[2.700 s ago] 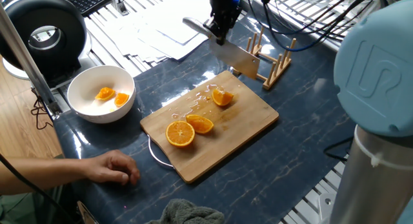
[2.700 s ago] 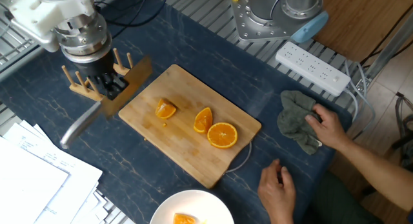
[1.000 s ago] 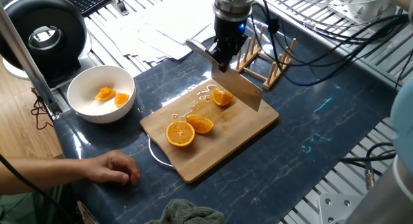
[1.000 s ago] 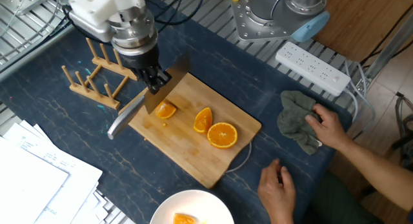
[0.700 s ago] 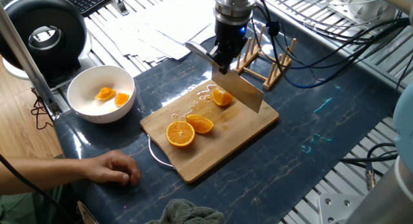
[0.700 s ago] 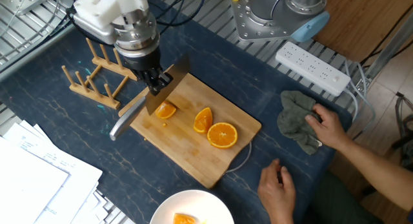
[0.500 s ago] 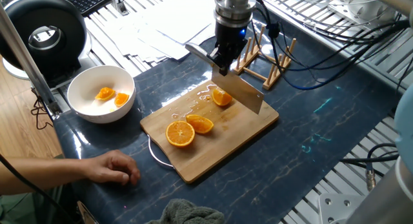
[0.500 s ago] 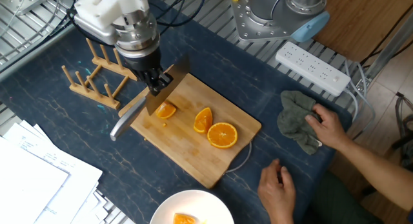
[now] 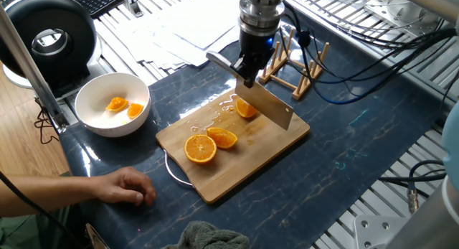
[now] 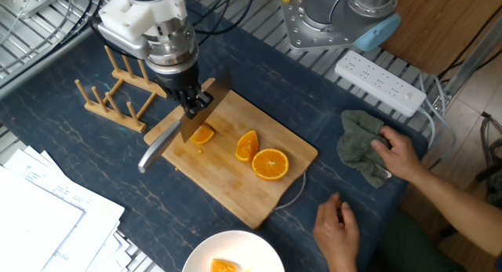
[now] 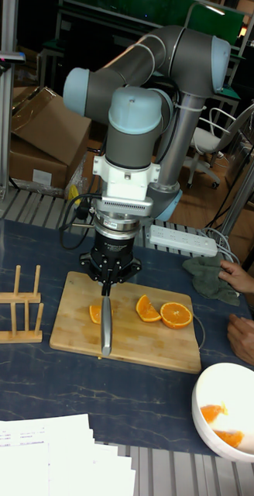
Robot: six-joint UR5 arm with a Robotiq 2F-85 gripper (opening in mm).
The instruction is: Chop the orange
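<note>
On the cutting board [image 9: 244, 156] three orange pieces lie already cut: a half [image 9: 201, 148], a wedge [image 9: 223, 138] touching it, and a smaller wedge [image 10: 202, 134] under the knife [image 9: 265, 104]. More pieces sit in the white bowl [image 9: 95, 118]. The claw [image 10: 194, 100] pinches the knife's blade near the handle, poised over the small wedge, so chopping looks well underway, with that wedge seemingly next.

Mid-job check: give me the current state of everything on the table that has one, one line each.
claw: shut on the knife.
knife: held over the board, blade above the small orange piece.
small orange piece: on the board, under the blade.
orange wedge: lying mid-board.
orange half: cut face up.
bowl: holds orange pieces.
wooden rack: upright, nothing in it.
cloth: crumpled, a person's hand on it.
</note>
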